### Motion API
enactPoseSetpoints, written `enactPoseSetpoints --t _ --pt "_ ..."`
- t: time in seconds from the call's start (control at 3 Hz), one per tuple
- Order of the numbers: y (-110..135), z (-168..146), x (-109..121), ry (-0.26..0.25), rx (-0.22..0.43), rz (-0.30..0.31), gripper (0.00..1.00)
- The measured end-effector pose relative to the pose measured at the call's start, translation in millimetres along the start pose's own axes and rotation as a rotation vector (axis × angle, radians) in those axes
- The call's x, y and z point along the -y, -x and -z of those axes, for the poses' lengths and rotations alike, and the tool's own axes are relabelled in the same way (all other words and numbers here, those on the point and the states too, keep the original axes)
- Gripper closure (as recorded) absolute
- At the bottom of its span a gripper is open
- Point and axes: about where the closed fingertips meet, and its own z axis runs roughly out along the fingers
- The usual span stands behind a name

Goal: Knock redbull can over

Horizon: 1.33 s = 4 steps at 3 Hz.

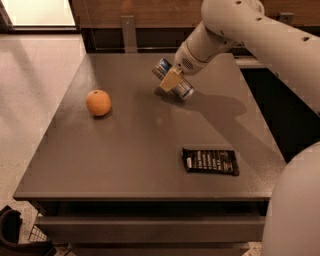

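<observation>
One gripper (172, 80) releases tilted redbull can (184, 90) at rear | orange (98, 102) well left | black packet (210, 161) front

Grey-brown table (125, 165) with a drawer-like front below its near edge, standing on a pale speckled floor (30, 100) before a dark wood-panelled wall (150, 12), with a brightly lit opening (37, 12) at upper left; the gripper (172, 80), opening at the tilted redbull can (184, 91), is over the table's far part.
</observation>
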Motion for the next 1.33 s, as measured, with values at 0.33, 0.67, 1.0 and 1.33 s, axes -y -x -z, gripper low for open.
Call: enactPoseSetpoints --t 0.33,0.67,1.0,1.33 --pt "0.1 -2.1 -1.1 0.004 -0.002 0.001 0.4" --pt "0.3 -5.1 -2.7 0.009 -0.004 0.002 0.09" --pt "0.4 -6.6 -3.4 0.011 -0.005 0.003 0.0" --pt "0.4 -6.7 -3.5 0.011 -0.005 0.003 0.0"
